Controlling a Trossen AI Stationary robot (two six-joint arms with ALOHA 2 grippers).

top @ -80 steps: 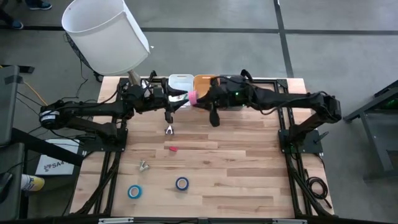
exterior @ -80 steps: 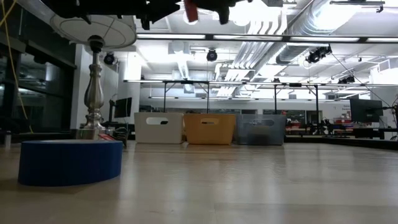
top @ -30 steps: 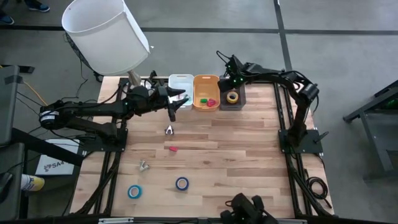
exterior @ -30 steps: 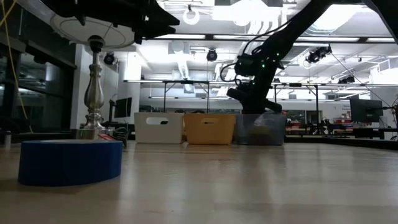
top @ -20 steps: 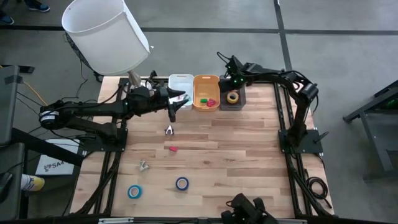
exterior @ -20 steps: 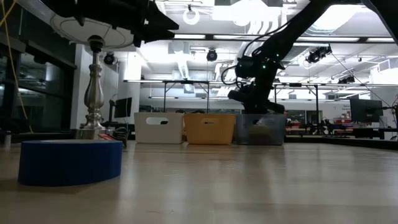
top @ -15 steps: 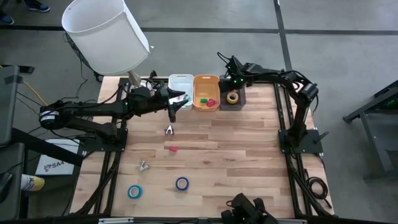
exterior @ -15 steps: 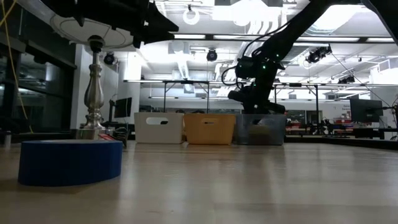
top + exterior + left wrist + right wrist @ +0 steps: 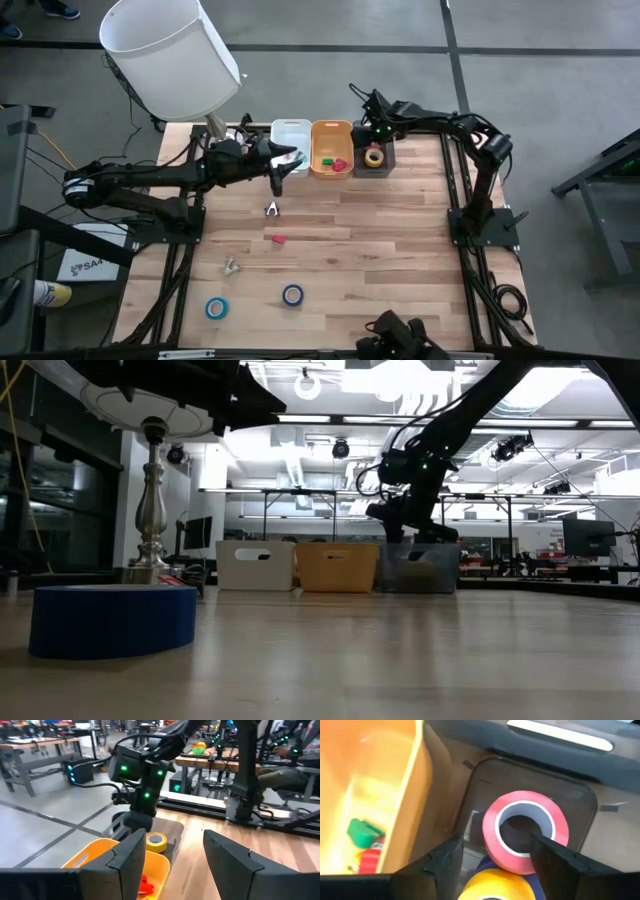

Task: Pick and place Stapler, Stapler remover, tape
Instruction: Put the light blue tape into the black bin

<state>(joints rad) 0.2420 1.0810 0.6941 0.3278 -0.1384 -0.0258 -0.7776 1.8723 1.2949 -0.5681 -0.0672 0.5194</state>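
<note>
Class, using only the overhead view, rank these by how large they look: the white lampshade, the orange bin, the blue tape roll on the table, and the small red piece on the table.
1. White lampshade, though it sits higher, nearer the camera, which enlarges it.
2. Orange bin.
3. Blue tape roll.
4. Small red piece.

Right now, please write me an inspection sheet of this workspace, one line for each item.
Surface: wooden table, three bins along its far edge.
Job's things: blue tape and second tape roll lie near the front edge; yellow tape and pink tape sit in the dark bin.
More of the job's things: small metal piece, red piece, another metal piece; green and red items in the orange bin.
Grippers: left gripper open near the white bin; right gripper open above the dark bin.
Cables: on the floor beside the table.
Surroundings: lamp.
</note>
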